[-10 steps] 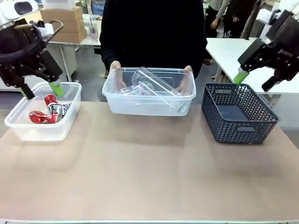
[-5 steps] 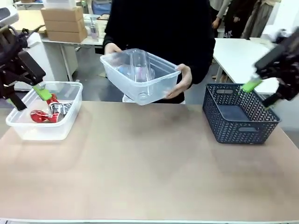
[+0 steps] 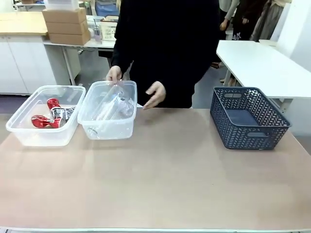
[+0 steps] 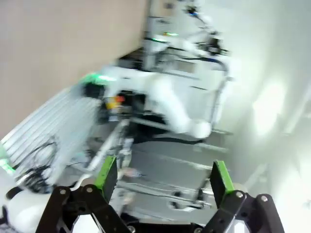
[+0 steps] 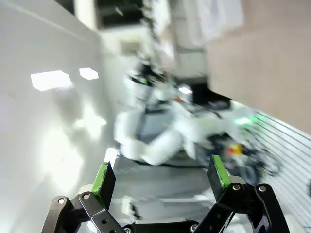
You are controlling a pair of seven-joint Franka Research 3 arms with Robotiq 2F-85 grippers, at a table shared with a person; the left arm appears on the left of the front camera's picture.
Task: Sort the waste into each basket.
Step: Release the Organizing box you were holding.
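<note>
In the front view, a clear tub [image 3: 43,126] at the table's far left holds crushed red and silver cans [image 3: 50,116]. Right beside it stands a second clear tub [image 3: 108,118] with clear plastic bottles [image 3: 112,106] inside; a person's hand [image 3: 114,74] rests on its far rim. Neither arm shows in the front view. My left gripper [image 4: 161,174] is open and empty, pointing away from the table at blurred surroundings. My right gripper [image 5: 162,178] is likewise open and empty, aimed off the table.
A dark blue woven basket [image 3: 249,116], empty, stands at the table's right. The person in black stands behind the far edge, the other hand [image 3: 153,93] hovering near the bottle tub. Cardboard boxes [image 3: 66,24] and a white table [image 3: 262,60] lie behind.
The person carried the bottle tub from the middle and set it down beside the can tub. Both arms pulled back out of the front view.
</note>
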